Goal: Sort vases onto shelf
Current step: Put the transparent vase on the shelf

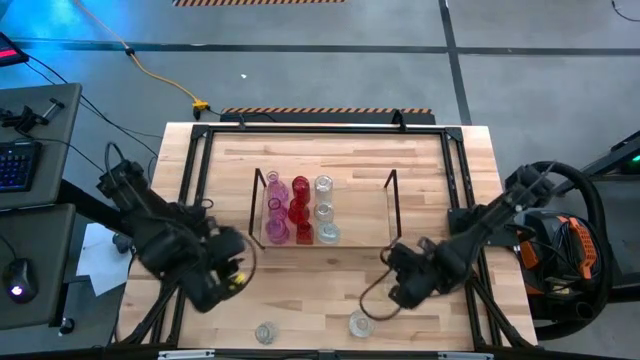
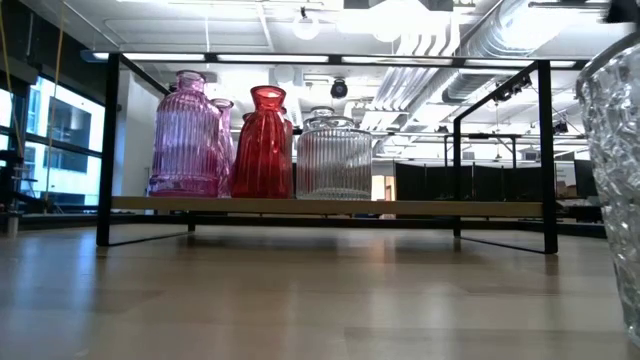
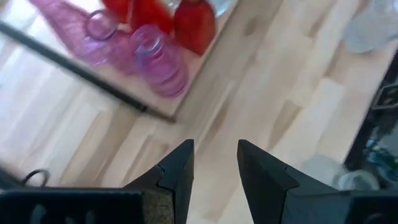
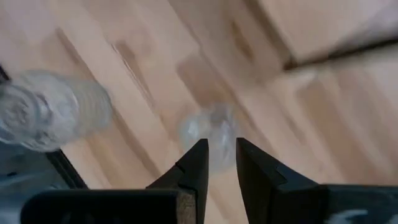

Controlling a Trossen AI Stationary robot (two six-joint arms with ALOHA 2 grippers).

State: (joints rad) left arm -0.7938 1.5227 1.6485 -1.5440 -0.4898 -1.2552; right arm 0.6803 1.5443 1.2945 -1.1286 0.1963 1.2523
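Observation:
The shelf (image 1: 350,238) is a light-wood board with dark wire end frames, in the middle of the table. Pink (image 1: 277,230), red (image 1: 299,210) and clear (image 1: 324,212) vases stand upright on it in three rows; the low view shows them too: pink (image 2: 185,135), red (image 2: 265,145), clear (image 2: 335,160). Two clear vases stand on the tabletop by the near edge (image 1: 266,332) (image 1: 361,323). My left gripper (image 1: 238,266) (image 3: 215,163) hovers open, near-left of the shelf. My right gripper (image 1: 395,278) (image 4: 222,158) is open a little, with a clear vase (image 4: 208,134) just beyond its tips.
A dark metal frame (image 1: 195,135) runs around the tabletop. A clear vase (image 2: 615,150) stands close to the low camera at its right edge. Bare wood lies between the shelf and the near edge. A second clear vase (image 4: 50,109) shows in the right wrist view.

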